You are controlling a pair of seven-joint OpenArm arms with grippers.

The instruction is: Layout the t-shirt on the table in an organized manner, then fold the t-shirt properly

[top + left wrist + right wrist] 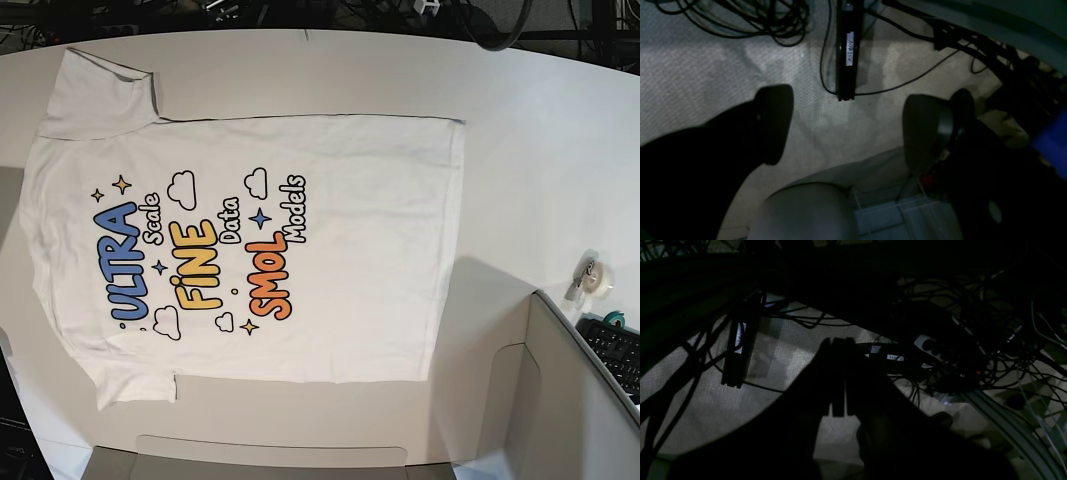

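The left claw [846, 126] stands wide apart with nothing between its two dark fingers [773, 123], hanging over grey carpet [700, 83]. A black bar with a white label [849, 50] and loose cables [750, 20] lie at the top of that view.

The right claw [839, 376] has its fingers pressed together, holding nothing, also pointed down at the floor among tangled cables [957, 340] in deep shadow.

Neither arm shows in the base view. There the t-shirt [300, 250] lies spread flat, print up, across the left and middle of the white bench [540, 130], collar toward the left edge, hem toward the right. Bare bench lies open right of the hem. A roll of tape [597, 277] and a keyboard [615, 350] sit at the lower right.
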